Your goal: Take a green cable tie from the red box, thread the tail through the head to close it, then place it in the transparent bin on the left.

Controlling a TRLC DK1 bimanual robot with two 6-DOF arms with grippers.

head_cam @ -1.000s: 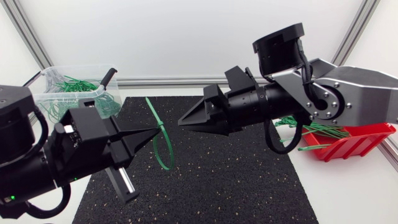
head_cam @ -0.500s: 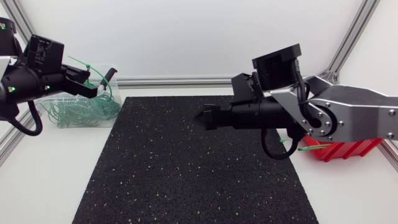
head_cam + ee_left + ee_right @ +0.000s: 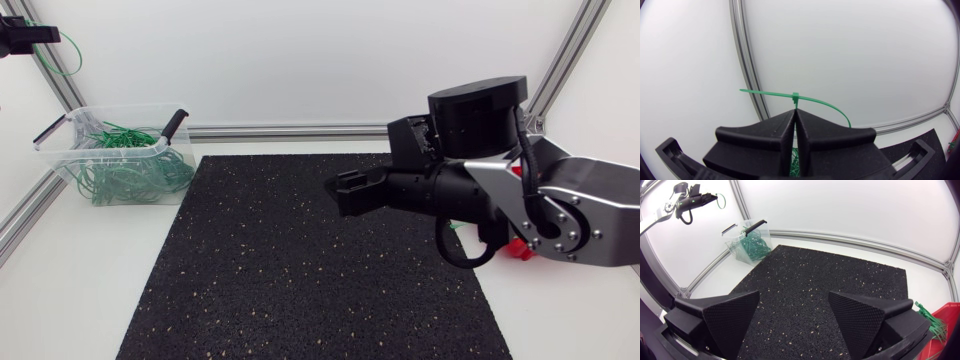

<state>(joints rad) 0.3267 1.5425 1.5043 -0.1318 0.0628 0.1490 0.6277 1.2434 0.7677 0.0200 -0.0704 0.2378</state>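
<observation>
The left pincer (image 3: 40,34) is hanging in the far upper left corner of the head view, high above the bench (image 3: 560,330), and it is gripping a green cable tie (image 3: 70,55). In the left wrist view its two fingers are pressing flat together with the tie clamped at their tip, the tie's small head (image 3: 795,96) sitting just ahead of them, one end running straight out to one side and the other curving down. Below it, at the left of the head view, the transparent bin (image 3: 62,150) is holding a heap of green ties (image 3: 125,175) beside the black mat (image 3: 310,270). The right pincer (image 3: 345,190) is hovering over the mat near the frame's middle. The right wrist view is showing its fingers (image 3: 732,315) standing wide apart with nothing between them. The red box (image 3: 522,250) is peeking out behind the right arm at the right.
</observation>
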